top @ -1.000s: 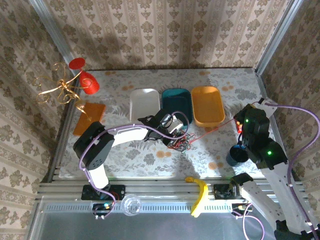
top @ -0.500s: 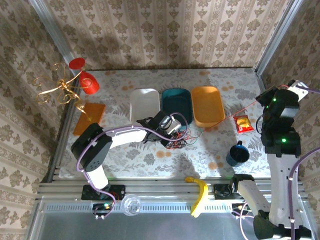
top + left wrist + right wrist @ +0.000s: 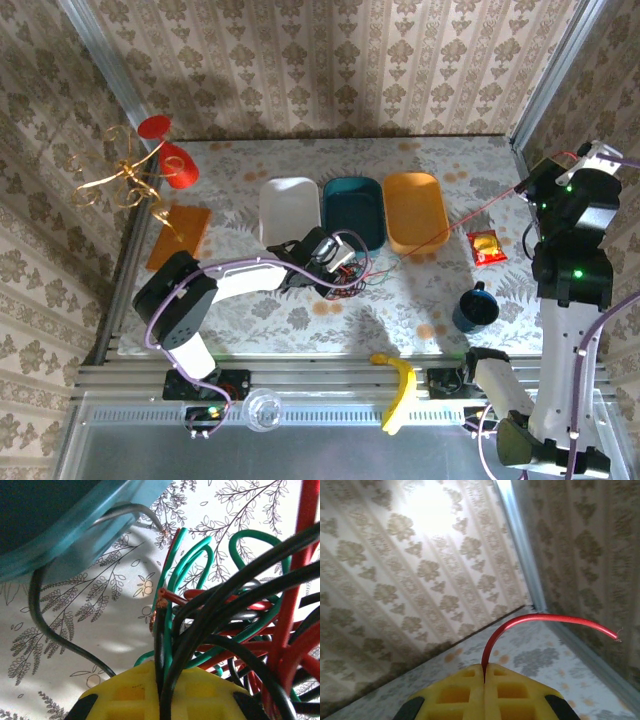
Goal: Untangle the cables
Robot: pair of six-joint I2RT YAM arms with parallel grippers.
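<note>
The cables lie as a tangle of red, green and black wires on the table in front of the teal tray. My left gripper sits in that tangle. In the left wrist view its yellow fingers are shut on black and green strands. A single red cable runs taut from the tangle up to my right gripper, raised by the right wall. The right wrist view has my right gripper shut on this red cable, its free end curving off to the right.
White tray, teal tray and orange tray stand in a row behind the tangle. A red packet and blue mug lie to the left of the right arm. A banana rests on the front rail. A gold stand stands far left.
My right gripper has risen and moved back and right, drawing the red cable out of the tangle and taut. The left gripper and tangle shifted slightly to the left.
</note>
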